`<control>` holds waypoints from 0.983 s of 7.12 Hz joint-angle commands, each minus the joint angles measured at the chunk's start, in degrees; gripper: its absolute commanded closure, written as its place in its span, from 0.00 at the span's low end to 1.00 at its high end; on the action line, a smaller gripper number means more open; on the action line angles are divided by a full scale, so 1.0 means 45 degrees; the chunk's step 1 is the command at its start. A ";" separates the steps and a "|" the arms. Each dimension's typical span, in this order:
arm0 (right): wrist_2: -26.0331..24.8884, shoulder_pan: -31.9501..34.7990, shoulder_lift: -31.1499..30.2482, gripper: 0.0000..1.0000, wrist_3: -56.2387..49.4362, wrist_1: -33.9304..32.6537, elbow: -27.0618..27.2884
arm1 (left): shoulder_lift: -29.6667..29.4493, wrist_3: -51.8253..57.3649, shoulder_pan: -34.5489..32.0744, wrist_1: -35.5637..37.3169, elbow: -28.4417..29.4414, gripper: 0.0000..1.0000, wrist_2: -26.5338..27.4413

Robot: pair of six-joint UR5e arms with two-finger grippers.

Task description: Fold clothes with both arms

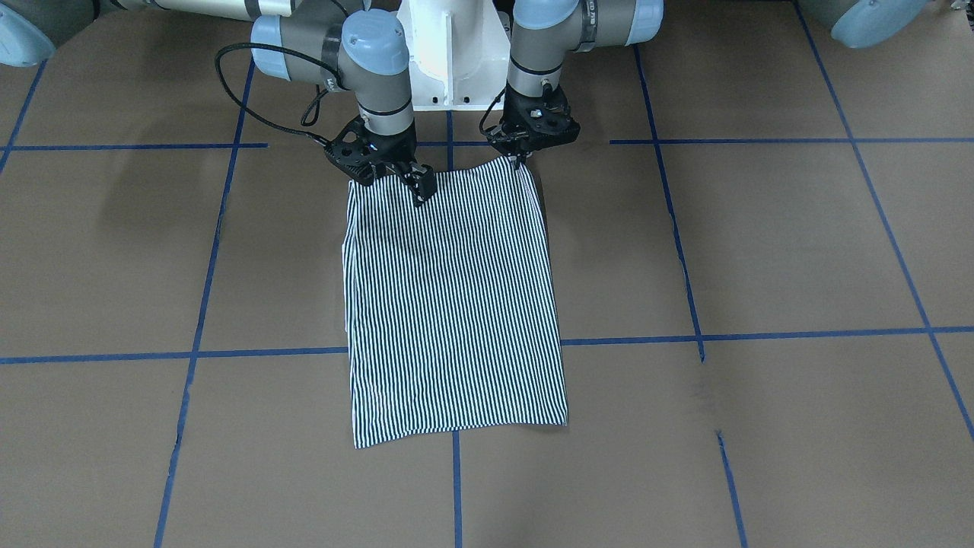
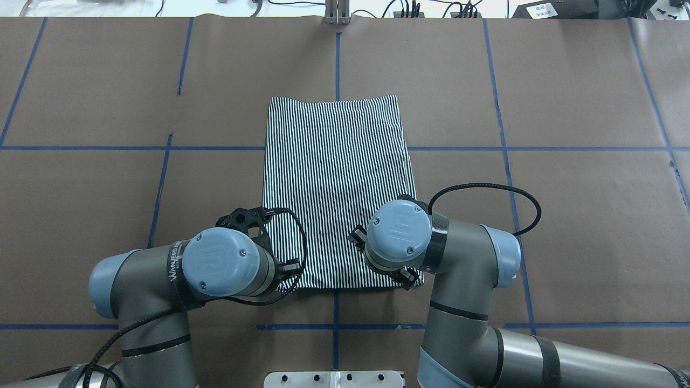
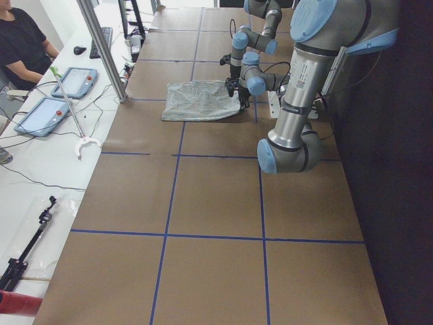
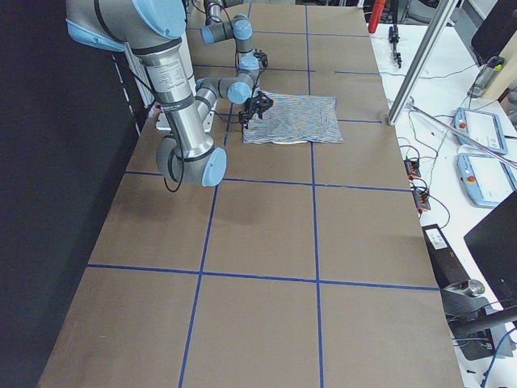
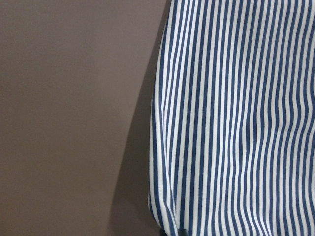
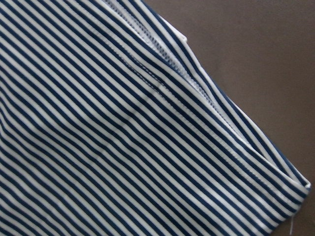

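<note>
Left gripper [image 1: 520, 160]: black, two-finger, pointing straight down. Fingers drawn together to a narrow tip, pinched on the corner of the striped shirt's edge nearest the robot.

Right gripper [image 1: 421, 186]: black, two-finger, pointing straight down. Fingertips set on the fabric of the same edge, inward from the other corner. Fingers wide open; no hold on the cloth.

Navy-and-white striped shirt [image 1: 453, 304]: folded to a long rectangle, flat on the table, centred in front of the robot. Stripes along its length, away from the robot. Near edge under both grippers; middle crossing one blue tape line; far edge squared off. Left wrist view: side edge over a dark shadow on the brown surface. Right wrist view: stitched seams and layered hems meeting at a corner.

Left arm [image 1: 563, 30] and right arm [image 1: 335, 53]: grey tubular, light-blue joint caps, wrists bent down over the near edge, close together. Looped black cable [image 1: 251, 114] beside the right wrist.

White pedestal block [image 1: 449, 53]: between the arms, just behind the shirt.

Brown paper-covered table [image 1: 761, 243]: gridded with blue tape lines [image 1: 761, 335].

Side bench, left side view: seated person in a black top [image 3: 24, 40] and two blue-edged tablets [image 3: 74, 81], well apart from the shirt.
</note>
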 commanded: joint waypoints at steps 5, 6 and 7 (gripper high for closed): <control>-0.0073 -0.0333 -0.0224 0.00 0.0057 -0.0024 -0.0069 | -0.0006 0.0000 -0.0039 0.0000 -0.0001 1.00 0.0002; -0.0073 -0.0333 -0.0205 0.00 0.0057 -0.0024 -0.0069 | -0.0006 0.0000 -0.0039 0.0000 -0.0001 1.00 0.0002; -0.0054 -0.0333 -0.0185 0.00 0.0038 -0.0005 -0.0069 | -0.0006 -0.0019 -0.0039 0.0000 -0.0001 1.00 0.0002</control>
